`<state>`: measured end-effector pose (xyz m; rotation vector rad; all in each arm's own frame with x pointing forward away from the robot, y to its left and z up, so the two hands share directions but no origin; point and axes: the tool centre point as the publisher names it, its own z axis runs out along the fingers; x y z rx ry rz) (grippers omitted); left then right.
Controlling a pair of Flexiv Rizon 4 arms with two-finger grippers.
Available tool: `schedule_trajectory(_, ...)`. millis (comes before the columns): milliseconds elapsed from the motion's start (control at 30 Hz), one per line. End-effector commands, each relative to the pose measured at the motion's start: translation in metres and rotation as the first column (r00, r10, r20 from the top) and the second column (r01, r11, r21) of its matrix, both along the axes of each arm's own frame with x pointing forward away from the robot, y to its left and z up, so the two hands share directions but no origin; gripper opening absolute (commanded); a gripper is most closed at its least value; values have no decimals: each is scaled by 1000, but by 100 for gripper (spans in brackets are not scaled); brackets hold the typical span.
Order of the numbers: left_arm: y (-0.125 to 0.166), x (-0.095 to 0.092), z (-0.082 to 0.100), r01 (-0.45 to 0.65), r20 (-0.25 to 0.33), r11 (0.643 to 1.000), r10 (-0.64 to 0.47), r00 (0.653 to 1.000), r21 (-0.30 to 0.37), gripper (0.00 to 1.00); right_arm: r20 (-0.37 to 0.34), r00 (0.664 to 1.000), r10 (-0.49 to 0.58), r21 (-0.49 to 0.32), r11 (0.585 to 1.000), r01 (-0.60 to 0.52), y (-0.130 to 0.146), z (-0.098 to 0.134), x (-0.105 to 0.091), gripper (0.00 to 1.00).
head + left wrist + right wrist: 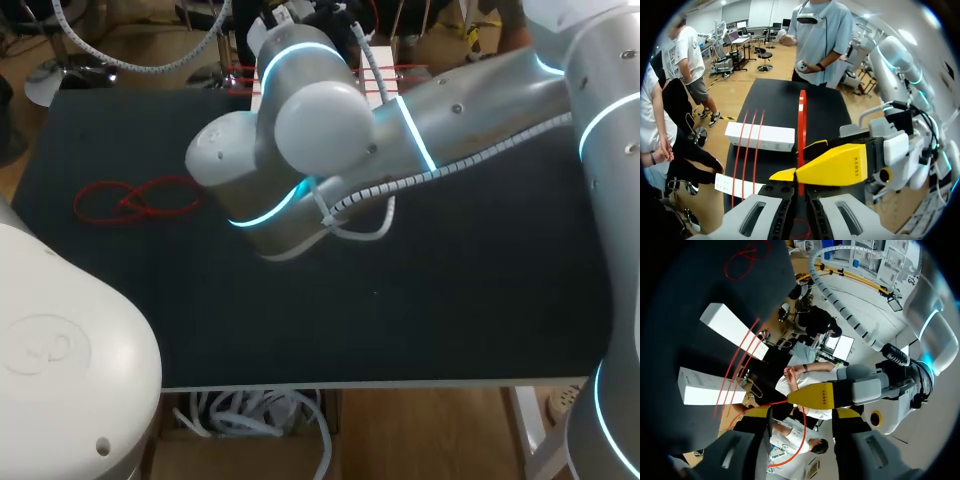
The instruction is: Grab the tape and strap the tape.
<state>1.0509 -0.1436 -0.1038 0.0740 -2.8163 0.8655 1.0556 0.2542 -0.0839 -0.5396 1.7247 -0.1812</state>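
Note:
A thin red tape runs up from my left gripper, which is shut on it. Right beside it is my right gripper, open, with a loop of the red tape hanging between its yellow fingertips without being pinched. The left gripper's yellow finger meets the tape just ahead of the right one. Red strands cross two white boxes at the table's far edge. In the head view my right arm hides both grippers.
A loose red tape tangle lies on the black table at the left. A second white box sits near the first. My left arm's white housing fills the near left corner.

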Motion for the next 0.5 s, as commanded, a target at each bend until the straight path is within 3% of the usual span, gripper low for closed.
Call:
schedule_trajectory(33, 0, 0, 1, 0, -1, 1000, 0, 1000, 4, 0, -12, 998, 61, -4, 998, -61, -18, 4, -15, 13)
schedule_trajectory(400, 5, -4, -3, -6, -16, 1000, 6, 1000, 4, 0, 17, 982, 186, -36, 982, -185, -53, 8, -55, 0)
schedule_trajectory(433, 11, -7, -7, -7, -26, 1000, 7, 1000, 7, 0, 39, 980, 196, -50, 980, -194, -57, 6, -58, 25)
schedule_trajectory(500, 27, -17, -17, -36, -41, 999, 36, 998, 3, 0, 69, 977, 201, -71, 978, -196, -60, 4, -60, 100)
